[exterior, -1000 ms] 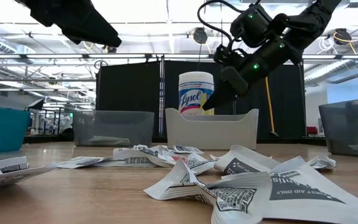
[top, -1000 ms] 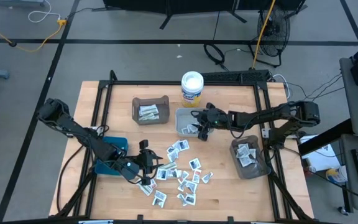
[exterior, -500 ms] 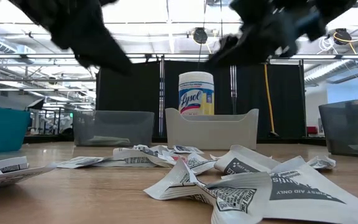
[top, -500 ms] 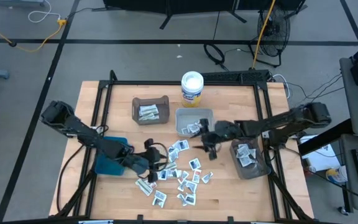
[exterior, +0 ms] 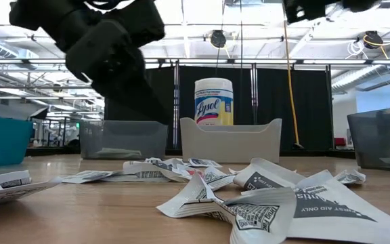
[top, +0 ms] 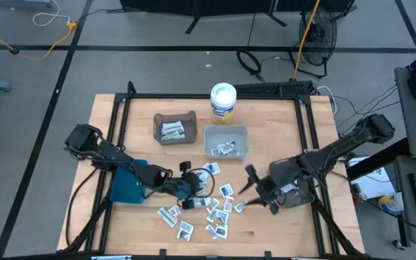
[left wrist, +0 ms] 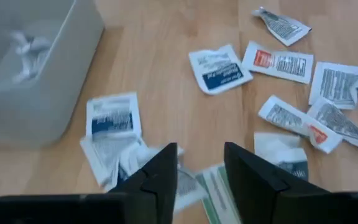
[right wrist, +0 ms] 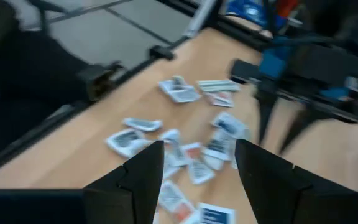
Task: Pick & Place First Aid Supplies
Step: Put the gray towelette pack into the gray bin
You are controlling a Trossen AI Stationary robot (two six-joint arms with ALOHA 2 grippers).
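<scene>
While both arms hang over the counter, the scene reads so:

Left arm: reaches from the counter's left edge across the teal bin.
Left pincer: over the left part of the packets, fingers spread with a gap between them, nothing in them.
Under the left pincer: a blue-print packet and a green-striped strip lie flat on the wood; red-print packets lie farther ahead.
Beyond the left pincer: brown bin with packets inside, white bin with a few packets, tub behind them.
Packets: scattered loose between the two pincers, some overlapping, none lifted.
Right pincer: just right of the scatter, fingers apart and empty, pointing toward the packets.
Behind the right pincer: grey bin, partly hidden by the arm.
Right arm: comes in from the counter's right edge.
Low view: packets lie crumpled in front, tub upright behind the white bin.
</scene>
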